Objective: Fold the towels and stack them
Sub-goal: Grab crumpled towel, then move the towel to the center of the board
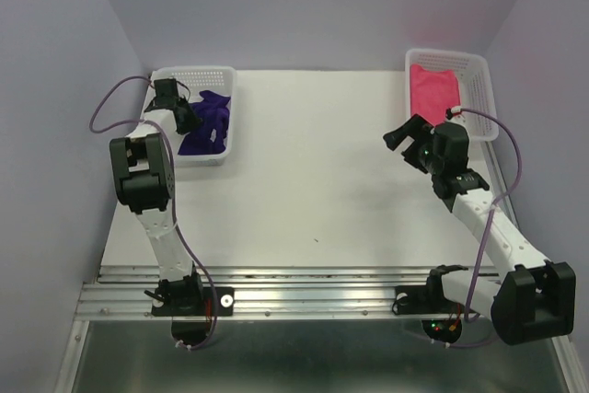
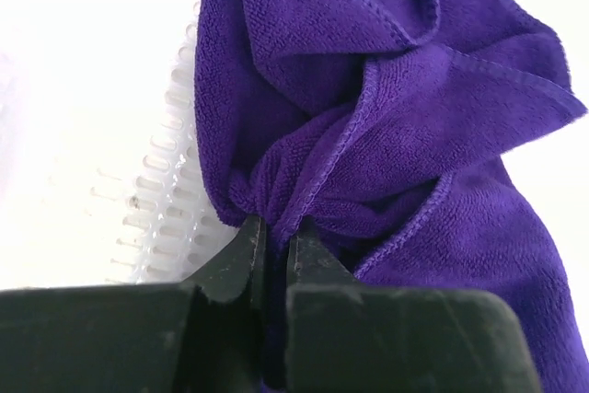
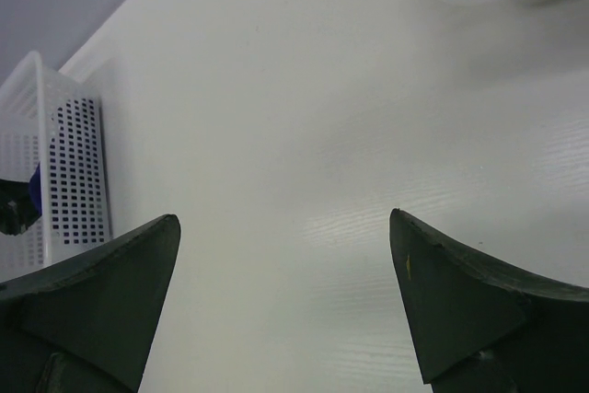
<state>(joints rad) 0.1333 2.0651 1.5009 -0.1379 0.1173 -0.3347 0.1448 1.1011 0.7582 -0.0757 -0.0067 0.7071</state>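
Left to right.
- My left pincer (image 2: 274, 236) clamped on pinched fold of purple towel (image 2: 414, 135), which lies crumpled in left basket (image 1: 198, 71), 10 o'clock on bench (image 1: 313, 181).
- Cloth looks light, limp, not fragile; will drape once lifted. Better hold: hemmed corner.
- Heap runs roughly 1-to-7.
- My right pincer (image 3: 283, 220) spread wide, empty, over bench.
- Pink towel (image 1: 434, 89) in right basket (image 1: 483, 89), 2 o'clock, lying 12-to-6.

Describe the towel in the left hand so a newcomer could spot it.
On the white table, find the mesh basket at the far left corner. The crumpled dark purple towel lies in it, pinched by the left hand. Its only visible neighbour, the pink towel, sits far right.
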